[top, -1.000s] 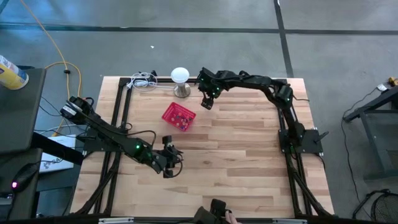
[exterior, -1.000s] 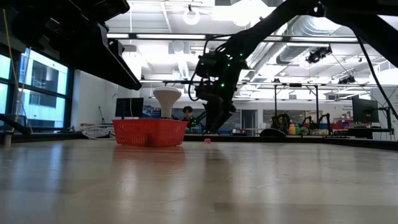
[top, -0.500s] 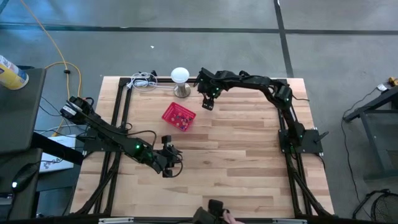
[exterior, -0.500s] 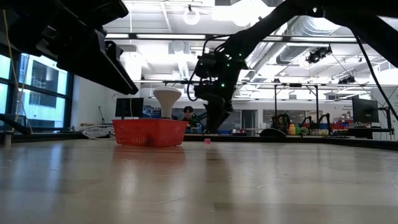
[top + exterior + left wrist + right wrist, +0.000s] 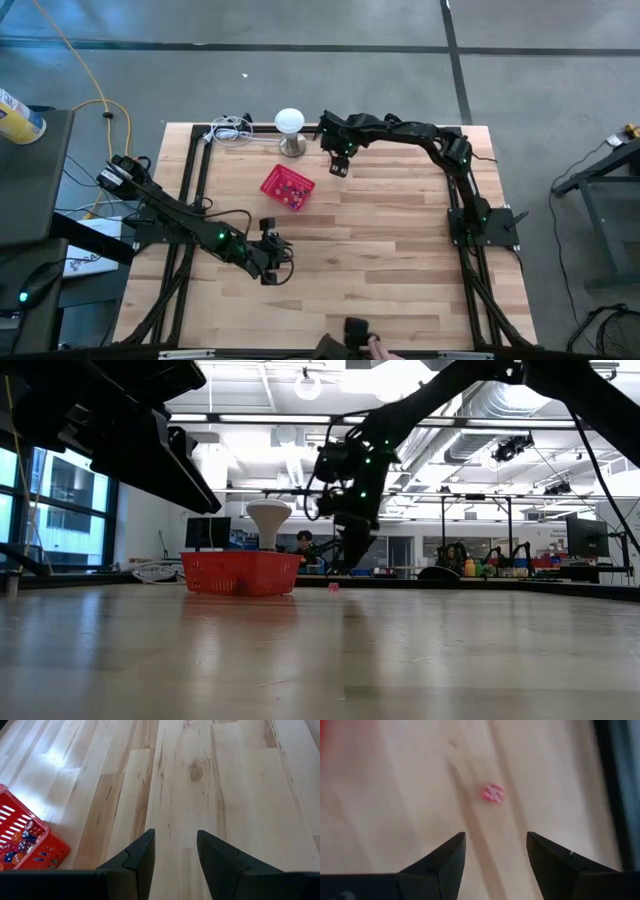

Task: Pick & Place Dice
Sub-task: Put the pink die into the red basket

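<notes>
We see the right gripper (image 5: 337, 167) hanging above the table's far edge, right of the red mesh basket (image 5: 288, 188), fingers parted around nothing. 1 pink die (image 5: 493, 793) lies on the wood ahead of it. More dice (image 5: 20, 839) sit in the basket. The left gripper (image 5: 174, 854) hovers open and empty nearer the front.

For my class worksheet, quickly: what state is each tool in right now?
Left tool: open, holding nothing, over bare table.
Right tool: open, empty, above a pink die.
</notes>
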Available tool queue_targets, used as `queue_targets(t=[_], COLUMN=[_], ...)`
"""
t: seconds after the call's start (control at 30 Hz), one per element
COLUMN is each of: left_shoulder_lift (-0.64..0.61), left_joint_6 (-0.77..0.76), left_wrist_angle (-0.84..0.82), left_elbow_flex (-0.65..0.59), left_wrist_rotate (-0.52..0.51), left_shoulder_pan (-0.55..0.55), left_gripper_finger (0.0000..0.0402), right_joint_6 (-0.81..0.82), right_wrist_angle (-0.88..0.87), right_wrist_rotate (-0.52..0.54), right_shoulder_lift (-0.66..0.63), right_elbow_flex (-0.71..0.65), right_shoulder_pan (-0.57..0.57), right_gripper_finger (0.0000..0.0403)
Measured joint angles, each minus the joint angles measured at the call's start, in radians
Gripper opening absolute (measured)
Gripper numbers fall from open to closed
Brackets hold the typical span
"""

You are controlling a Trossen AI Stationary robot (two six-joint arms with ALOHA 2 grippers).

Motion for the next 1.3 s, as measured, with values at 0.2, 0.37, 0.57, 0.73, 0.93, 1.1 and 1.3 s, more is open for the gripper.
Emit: queue_targets(t=[0.2,0.37,0.57,0.73,0.93,1.1,1.3], left_shoulder_lift=[0.0,0.0,0.0,0.0,0.0,0.0,0.0], left_joint_6=[0.0,0.0,0.0,-0.001,0.0,0.0,0.011], left_wrist_angle=[-0.02,-0.03,-0.034,-0.037,-0.037,-0.031,-0.026], left_elbow_flex=[0.0,0.0,0.0,0.0,0.0,0.0,0.0], left_wrist_rotate=[0.0,0.0,0.0,0.002,0.002,0.002,0.002], left_shoulder_pan=[0.0,0.0,0.0,0.0,0.0,0.0,0.0], left_gripper_finger=[0.0139,0.0139,0.0139,0.0139,0.0139,0.0139,0.0139], right_joint_6=[0.084,0.151,0.157,0.13,0.137,0.159,0.159], right_wrist_angle=[-0.079,0.062,0.21,0.225,0.217,0.192,0.125], right_wrist_rotate=[-0.071,-0.286,-0.07,-0.06,-0.078,-0.082,-0.046], right_shoulder_lift=[-0.016,-0.016,-0.007,-0.007,-0.007,-0.006,-0.006], right_elbow_flex=[-0.008,-0.043,-0.057,-0.057,-0.057,-0.034,-0.033], right_shoulder_pan=[-0.029,-0.035,0.007,0.022,0.003,-0.006,-0.022], right_gripper_finger=[0.0201,0.0201,0.0201,0.0201,0.0201,0.0201,0.0201])
